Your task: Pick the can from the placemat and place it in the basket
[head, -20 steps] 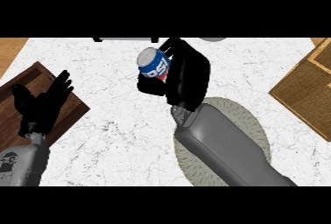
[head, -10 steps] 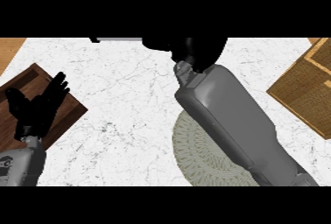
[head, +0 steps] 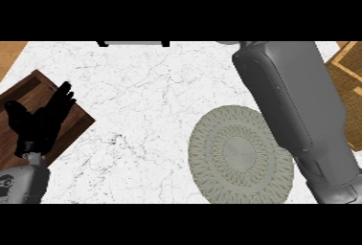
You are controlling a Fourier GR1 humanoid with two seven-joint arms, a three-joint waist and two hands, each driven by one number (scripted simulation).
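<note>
One left hand (head: 37, 128), fingers (head: 63, 95) up, right forearm (head: 293, 105) overlapping placemat (head: 233, 153), can unseen

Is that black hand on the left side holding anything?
No, the left hand is open with its fingers straight, over a dark wooden board, with nothing in it.

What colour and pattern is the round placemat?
The placemat is pale grey-green with concentric woven rings, seen in head view.
</note>
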